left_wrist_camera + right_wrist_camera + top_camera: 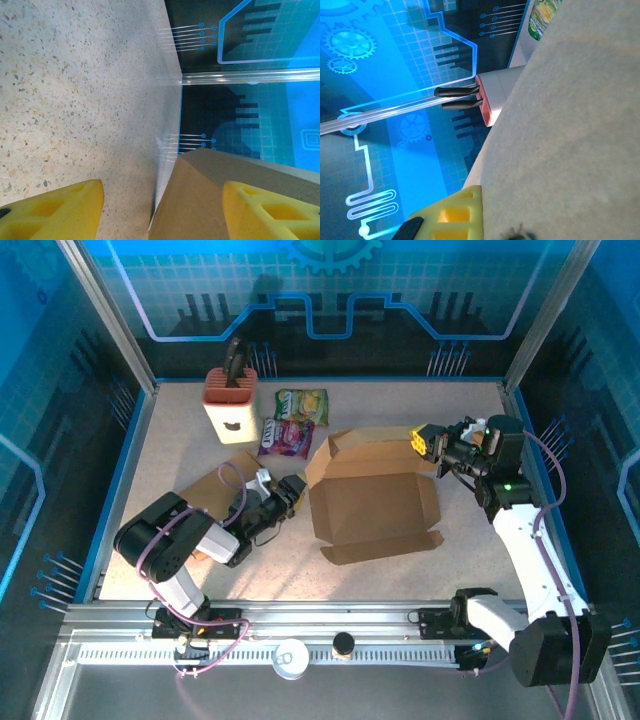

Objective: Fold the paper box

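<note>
Table [460,540]: paper box [370,505] at centre, part-folded. Rear wall up; base, front flaps flat; sides left to raise.
Knife block [231,405], snack bags [300,405] behind, not obstructing.
Left gripper [292,490] part-spread, empty, at box's left edge.
Right gripper [428,443] closed at rear right corner; hold unclear.

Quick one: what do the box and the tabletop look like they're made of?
The box: thin brown paperboard, matte, going by its dull fibrous face and creased flaps. The tabletop: pale and flecked with dark specks, with a slight sheen, so probably terrazzo-look laminate or stone; I can't tell which.
</note>
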`<state>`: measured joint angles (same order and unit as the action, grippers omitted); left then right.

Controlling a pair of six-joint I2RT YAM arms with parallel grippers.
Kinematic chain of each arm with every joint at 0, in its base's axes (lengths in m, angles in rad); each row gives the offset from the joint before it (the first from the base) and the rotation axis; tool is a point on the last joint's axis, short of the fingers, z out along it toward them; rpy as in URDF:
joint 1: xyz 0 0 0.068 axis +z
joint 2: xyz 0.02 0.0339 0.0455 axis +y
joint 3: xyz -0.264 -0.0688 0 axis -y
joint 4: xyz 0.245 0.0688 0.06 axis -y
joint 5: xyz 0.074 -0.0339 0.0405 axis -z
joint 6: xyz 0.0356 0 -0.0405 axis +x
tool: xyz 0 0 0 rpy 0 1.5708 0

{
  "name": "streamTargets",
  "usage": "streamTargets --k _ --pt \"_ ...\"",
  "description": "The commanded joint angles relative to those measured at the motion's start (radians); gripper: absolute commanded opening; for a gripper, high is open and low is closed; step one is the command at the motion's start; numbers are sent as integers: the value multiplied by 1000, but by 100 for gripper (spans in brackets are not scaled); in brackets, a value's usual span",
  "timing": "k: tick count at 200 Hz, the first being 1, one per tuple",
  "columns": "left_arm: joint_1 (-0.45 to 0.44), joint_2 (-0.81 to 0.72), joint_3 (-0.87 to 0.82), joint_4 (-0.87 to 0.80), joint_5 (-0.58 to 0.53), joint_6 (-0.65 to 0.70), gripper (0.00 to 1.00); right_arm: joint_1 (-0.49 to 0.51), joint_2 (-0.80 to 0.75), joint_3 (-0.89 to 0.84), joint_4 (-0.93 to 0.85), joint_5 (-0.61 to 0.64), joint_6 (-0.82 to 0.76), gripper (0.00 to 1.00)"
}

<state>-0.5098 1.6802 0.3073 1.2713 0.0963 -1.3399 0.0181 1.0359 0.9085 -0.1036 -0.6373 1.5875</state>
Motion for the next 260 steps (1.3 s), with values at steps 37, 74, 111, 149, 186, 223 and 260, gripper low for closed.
streamTargets --k 37,74,111,149,186,223,260 --pt "-13 -50 31 106 12 36 64 -9 -5 -23 46 -16 5 0" --pt "-22 -41 60 93 29 38 63 4 13 -64 82 0 17 0" --pt "-32 -53 47 78 12 55 62 4 29 -50 85 2 20 0" --pt "-49 -51 94 -4 34 82 62 26 42 -63 117 13 37 0" --pt "-64 1 79 54 31 76 60 34 63 -66 157 28 50 0" --pt "-63 29 32 65 16 68 58 50 115 -53 207 45 2 0" --pt "-56 -127 -16 -312 -58 97 61 52 162 -34 201 81 -161 0"
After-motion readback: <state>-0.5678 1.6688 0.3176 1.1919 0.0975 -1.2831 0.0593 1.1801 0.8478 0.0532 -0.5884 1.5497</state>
